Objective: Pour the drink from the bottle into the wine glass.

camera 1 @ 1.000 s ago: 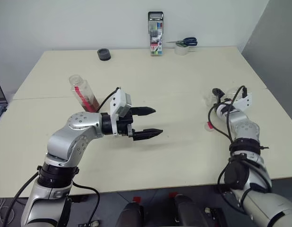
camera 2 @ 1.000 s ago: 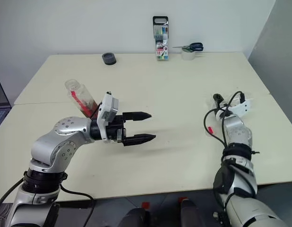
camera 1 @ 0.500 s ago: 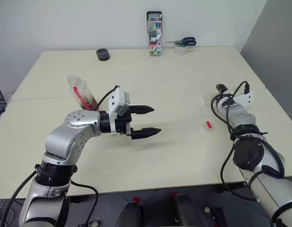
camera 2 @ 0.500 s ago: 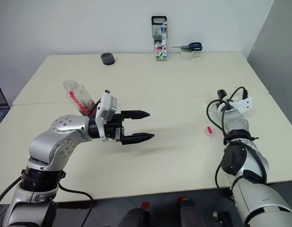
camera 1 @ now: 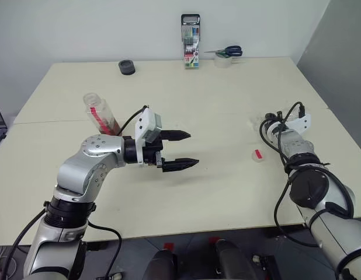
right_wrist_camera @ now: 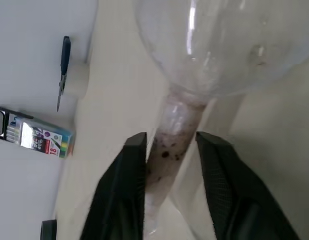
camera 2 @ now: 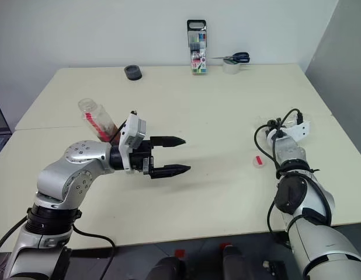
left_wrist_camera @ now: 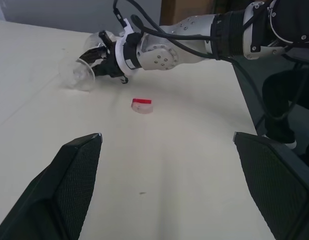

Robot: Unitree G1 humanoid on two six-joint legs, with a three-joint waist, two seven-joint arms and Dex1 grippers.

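The right claw (right_wrist_camera: 169, 145) is closing on the stem of the wine glass (left_wrist_camera: 87, 70), which lies tipped near the tabletop's (camera 1: 227, 116) right edge. The left claw (camera 1: 183, 150) is spread wide, empty, beside the bottle (camera 1: 101, 114).

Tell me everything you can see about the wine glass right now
The wine glass is clear, with a rounded bowl, a stem and a round foot. It lies tipped on its side on the beige table, on the robot's right. The right gripper has its black fingers closing around the stem. It looks empty.
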